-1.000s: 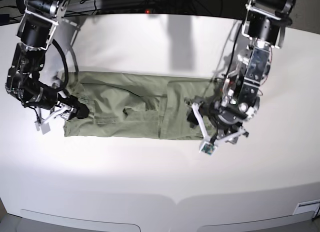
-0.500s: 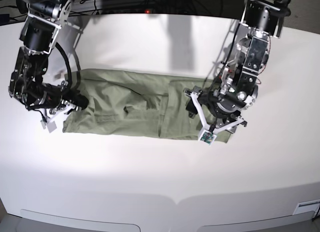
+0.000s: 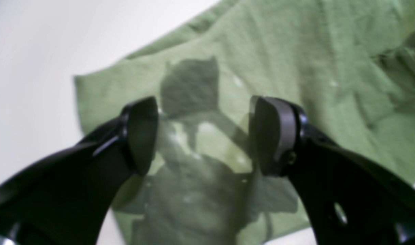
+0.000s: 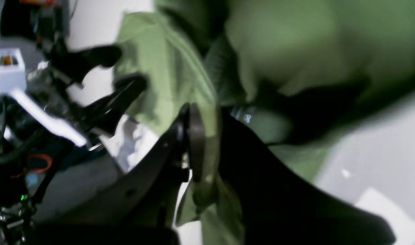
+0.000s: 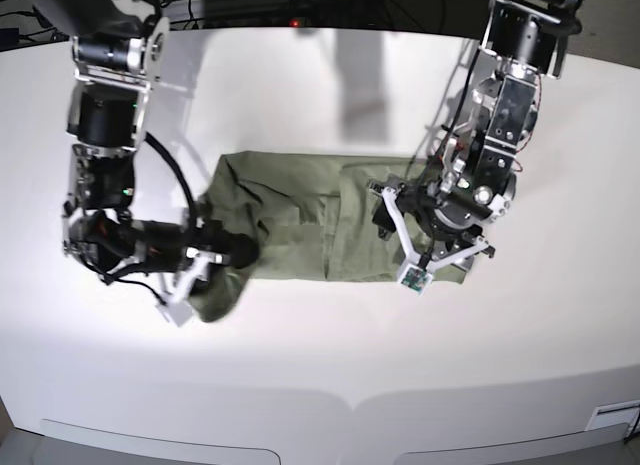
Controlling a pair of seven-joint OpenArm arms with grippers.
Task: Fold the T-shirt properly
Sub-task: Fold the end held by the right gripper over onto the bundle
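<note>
The T-shirt (image 5: pixel 300 220) lies on the white table (image 5: pixel 320 365), folded into a long band running across the base view, olive green and lightly creased. Its end on the base view's left is bunched and lifted off the flat, curled over toward the middle of the band, with a rounded lump of cloth hanging near the front edge. The right gripper (image 4: pixel 207 143) is clamped on that end: in the right wrist view a layer of green cloth sits pinched between the two dark fingers (image 4: pixel 194 136), and more fabric drapes below them. That view is blurred, so finer detail of the fold cannot be told. The other end of the band lies flat on the table, on the base view's right. The left gripper (image 3: pixel 204 136) is over that end with its jaws spread wide and nothing between them; its pads (image 3: pixel 272 132) frame a bare patch of cloth on which their shadow falls. Whether the pads touch the fabric cannot be told. The shirt's corner (image 3: pixel 80 81) shows just beyond the left gripper, against the table.
</note>
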